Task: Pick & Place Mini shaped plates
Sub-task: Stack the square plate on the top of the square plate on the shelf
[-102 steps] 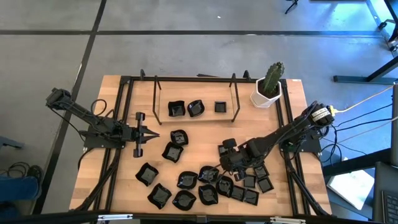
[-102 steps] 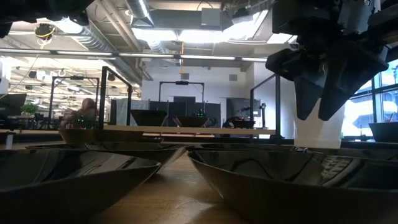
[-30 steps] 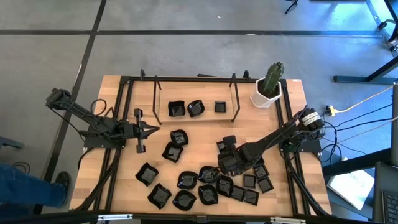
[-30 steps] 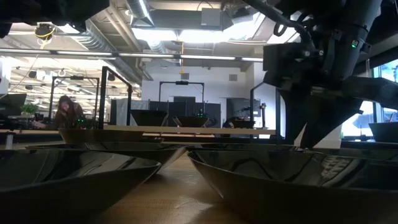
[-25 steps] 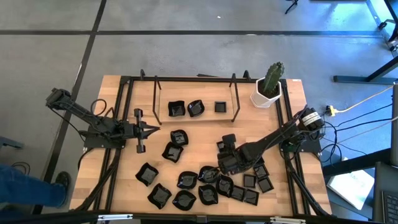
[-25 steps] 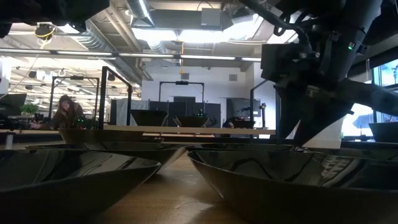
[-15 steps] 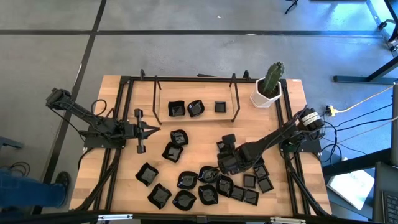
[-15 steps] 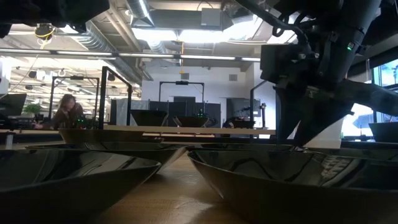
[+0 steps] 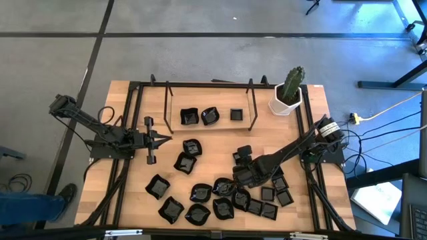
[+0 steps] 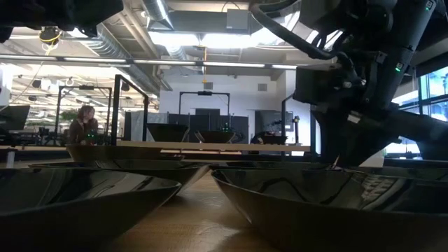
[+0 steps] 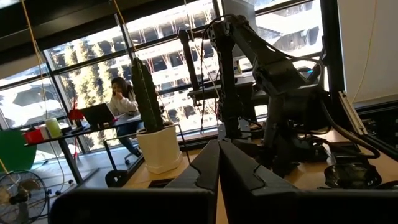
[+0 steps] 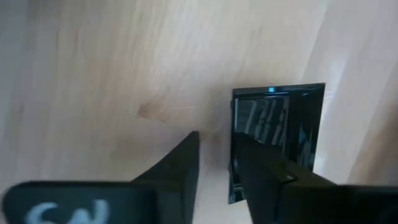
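Observation:
Several mini shaped plates (image 9: 200, 200), glossy black, lie scattered on the near half of the wooden table; three more (image 9: 209, 116) rest on a raised shelf at the far middle. My right gripper (image 9: 241, 175) reaches down among the right-hand plates and is open. In its wrist view it (image 12: 216, 168) stands astride the edge of a square plate (image 12: 280, 121) that lies flat on the wood, one finger over the plate and one outside it. My left gripper (image 9: 167, 139) waits shut above the table's left middle, with its fingers (image 11: 217, 163) pressed together. My right gripper comes at the square plate slanting down from the table's right. One finger (image 12: 267, 177) lies over the plate's inside, by its rim (image 12: 232, 140), and I cannot tell whether it touches. The other finger (image 12: 183, 165) stands clear of the rim, over bare wood.
A white pot with a green cactus (image 9: 288, 93) stands at the far right corner. The shelf's black frame (image 9: 252, 107) rises at the far middle. Plates crowd the near edge (image 10: 329, 203). Bare wood lies between the shelf and the plates. A person sits in the room beyond.
My right gripper has sunk a little toward the plates at the table's right and has tipped slightly. The plates lie as before.

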